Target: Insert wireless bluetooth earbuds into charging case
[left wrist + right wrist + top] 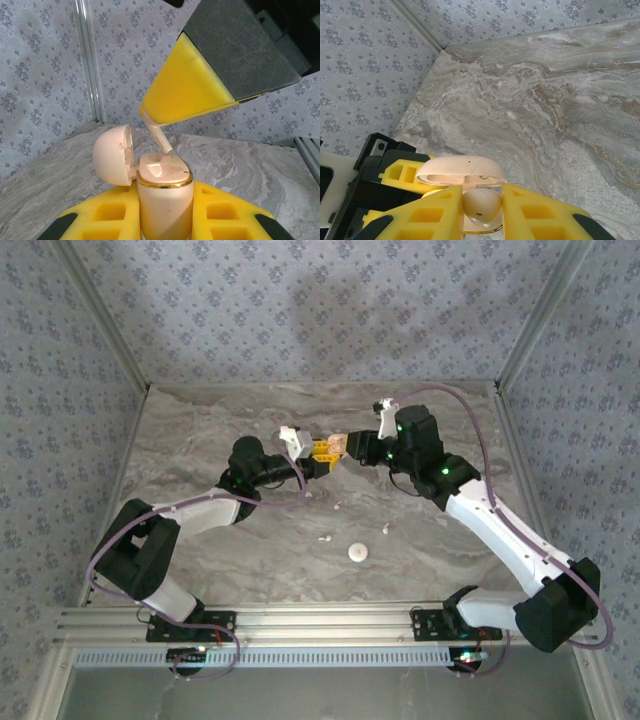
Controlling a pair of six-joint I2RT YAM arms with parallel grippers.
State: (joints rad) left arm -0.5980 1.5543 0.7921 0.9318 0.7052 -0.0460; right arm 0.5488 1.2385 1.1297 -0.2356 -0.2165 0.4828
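Now left fingers (110,215) clamp one open case (165,200); right fingers (190,90) pinch one earbud (159,137) at its opening.

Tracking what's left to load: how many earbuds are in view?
4 earbuds. One earbud is pinched in the right gripper, stem tip at the open charging case; three lie loose on the table near its middle. Others may be hidden inside the case.

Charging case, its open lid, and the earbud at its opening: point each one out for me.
charging case (165,212), left wrist view, front of its body.
lid (111,156), left wrist view, rounded outer shell.
earbud (159,136), left wrist view, middle of its stem.
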